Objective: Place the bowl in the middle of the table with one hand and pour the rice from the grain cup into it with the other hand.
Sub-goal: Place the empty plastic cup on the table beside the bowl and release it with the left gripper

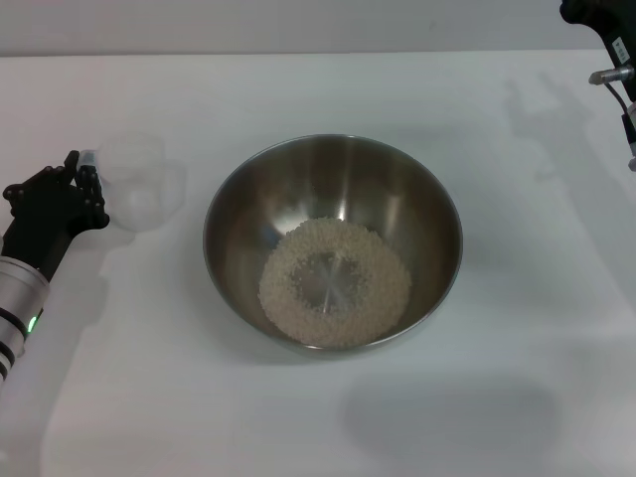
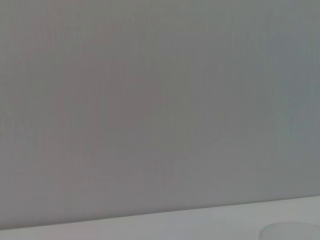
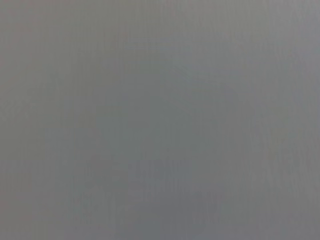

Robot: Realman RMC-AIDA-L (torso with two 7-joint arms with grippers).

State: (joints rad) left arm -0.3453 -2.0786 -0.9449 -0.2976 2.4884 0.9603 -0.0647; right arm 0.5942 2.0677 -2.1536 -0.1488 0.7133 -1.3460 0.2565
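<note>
The steel bowl (image 1: 238, 199) stands in the middle of the white table (image 1: 477, 397). The rice (image 1: 383, 298) lies in a ring on the bowl's bottom. The clear grain cup (image 1: 137, 184) stands upright and looks empty on the table left of the bowl. My left gripper (image 1: 83, 171) is at the cup's left side, shut on its handle tab. The cup's rim also shows faintly in the left wrist view (image 2: 292, 230). My right gripper (image 1: 608, 40) hangs raised at the far right corner, well away from the bowl.
The table's far edge (image 1: 298, 53) meets a grey wall. The left wrist view shows that wall and a strip of the table (image 2: 150, 225). The right wrist view shows only flat grey.
</note>
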